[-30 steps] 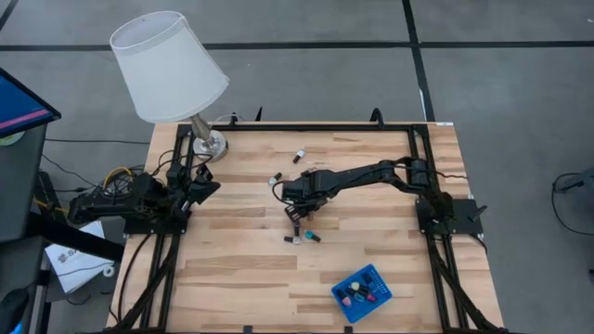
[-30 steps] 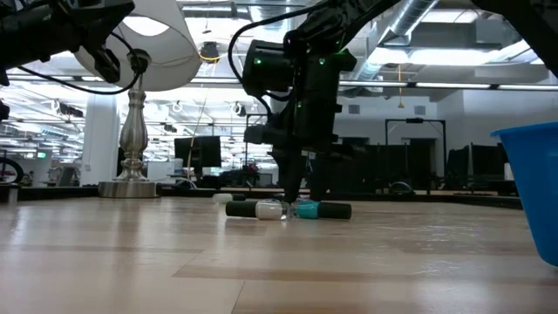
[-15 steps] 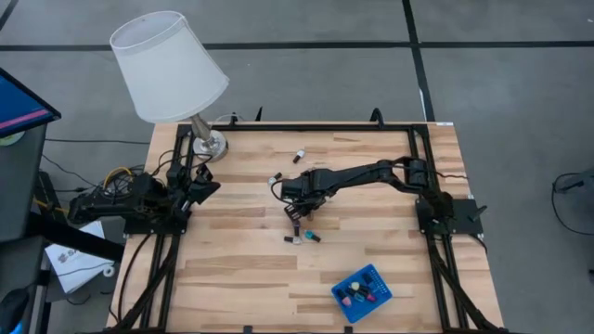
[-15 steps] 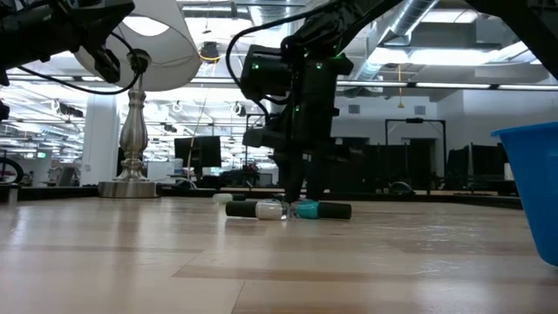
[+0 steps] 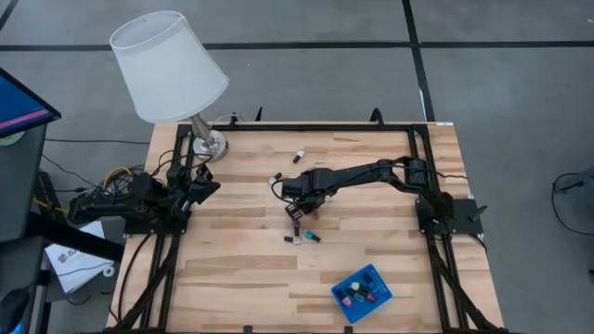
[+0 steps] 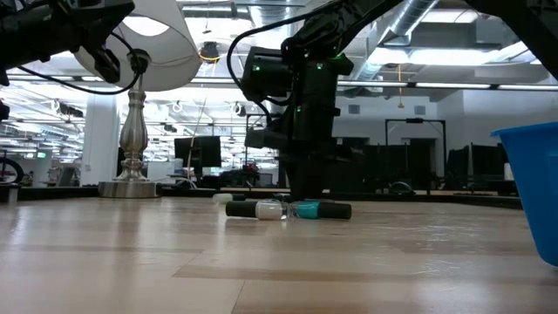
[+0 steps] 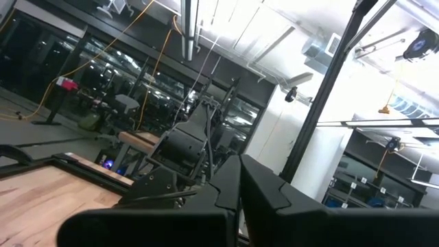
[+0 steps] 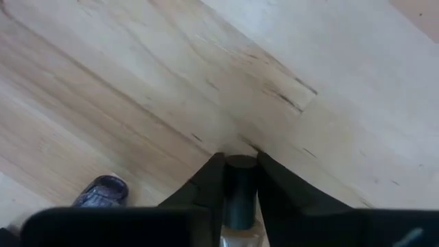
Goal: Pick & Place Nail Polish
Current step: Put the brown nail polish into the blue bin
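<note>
My right gripper [image 5: 295, 218] is low over the table's middle, fingers pointing down, shut on a small nail polish bottle [image 8: 240, 189] with a dark cap and a pale body. Two more bottles lie on their sides just nearer: a white one [image 5: 294, 240] [image 6: 261, 209] and a teal one [image 5: 311, 236] [image 6: 316, 209]. A purplish bottle [image 8: 103, 191] lies beside the gripper. Other bottles lie farther back [image 5: 299, 155] [image 5: 275, 178]. The blue tray [image 5: 362, 292] holds several bottles. My left gripper [image 5: 212, 186] waits, shut and empty, at the table's left by the lamp base. My right gripper pinches the bottle's dark cap [image 8: 240, 180] between its two fingers [image 8: 209, 185]. The fingers come from above, pointing down, and lie along the bottle. The cap points toward the fingertips and the pale body [image 8: 240, 239] sits farther back. Whether the bottle touches the table, I cannot tell.
A lamp with a white shade [image 5: 167, 65] and a metal base [image 5: 209, 142] stands at the far left corner. The blue tray's wall [image 6: 532, 192] shows close at the low view's right. Bare wood lies along the table's near side [image 5: 241, 278].
In the low view the gap between my right gripper's fingers has closed. The gripper has stayed low over the table's middle, behind the two lying bottles, which have not moved.
</note>
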You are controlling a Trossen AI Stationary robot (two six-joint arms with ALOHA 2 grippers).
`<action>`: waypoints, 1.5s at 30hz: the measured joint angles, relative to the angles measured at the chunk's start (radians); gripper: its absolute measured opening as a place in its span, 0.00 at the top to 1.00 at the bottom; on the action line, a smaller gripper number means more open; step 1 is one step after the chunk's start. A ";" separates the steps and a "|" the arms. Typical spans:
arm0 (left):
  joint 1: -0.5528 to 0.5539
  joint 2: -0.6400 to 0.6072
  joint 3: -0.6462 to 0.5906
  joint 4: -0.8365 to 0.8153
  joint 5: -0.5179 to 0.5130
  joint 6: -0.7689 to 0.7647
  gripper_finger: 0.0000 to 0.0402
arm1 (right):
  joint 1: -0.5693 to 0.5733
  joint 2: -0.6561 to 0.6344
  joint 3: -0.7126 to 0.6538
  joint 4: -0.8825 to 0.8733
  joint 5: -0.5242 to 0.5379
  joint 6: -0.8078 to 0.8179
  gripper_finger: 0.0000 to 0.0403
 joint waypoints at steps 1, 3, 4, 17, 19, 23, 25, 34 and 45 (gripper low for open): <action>0.000 0.000 0.000 0.000 0.000 0.000 1.00 | 0.000 0.000 0.000 0.000 0.000 -0.003 0.86; 0.000 0.000 0.000 0.000 0.000 0.000 1.00 | 0.000 0.000 0.000 -0.001 0.000 -0.015 0.87; 0.000 0.000 0.000 0.000 0.000 0.000 1.00 | 0.000 0.000 0.000 -0.001 0.000 -0.017 0.87; 0.000 0.000 0.000 0.000 0.000 0.000 1.00 | -0.005 0.010 0.176 -0.070 0.035 -0.131 0.88; 0.000 0.000 0.000 0.000 0.000 0.000 1.00 | -0.010 0.010 0.217 -0.079 0.045 -0.150 0.88; 0.000 0.000 0.000 0.000 0.000 0.000 1.00 | -0.024 0.010 0.288 -0.084 0.057 -0.176 0.88; 0.000 0.000 0.000 0.000 0.000 0.000 1.00 | -0.024 0.010 0.321 -0.093 0.060 -0.185 0.88; 0.000 0.000 0.000 0.000 0.000 0.000 1.00 | -0.024 0.009 0.543 -0.117 0.062 -0.256 0.88; 0.000 0.000 0.000 0.000 0.000 0.000 1.00 | -0.004 -0.025 0.742 -0.025 0.060 -0.303 0.88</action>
